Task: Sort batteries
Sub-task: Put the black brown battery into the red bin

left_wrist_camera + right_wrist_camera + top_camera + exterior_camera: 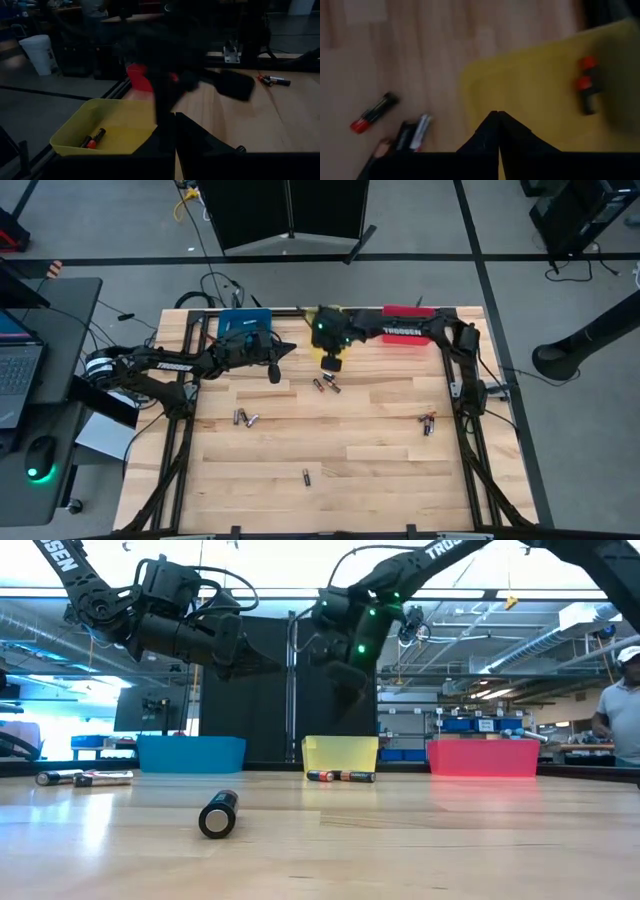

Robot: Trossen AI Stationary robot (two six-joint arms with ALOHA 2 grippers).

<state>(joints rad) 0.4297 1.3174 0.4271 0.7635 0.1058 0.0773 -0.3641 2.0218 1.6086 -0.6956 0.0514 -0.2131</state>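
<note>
Jaws of both grippers pressed together, empty; yellow bin (120, 125) holds two batteries (93, 140).

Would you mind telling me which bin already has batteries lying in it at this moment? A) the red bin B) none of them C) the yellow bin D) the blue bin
C: both wrist views show the batteries, dark with reddish-orange ends, lying on the floor of the yellow bin, above which the shut right gripper hangs.
</note>
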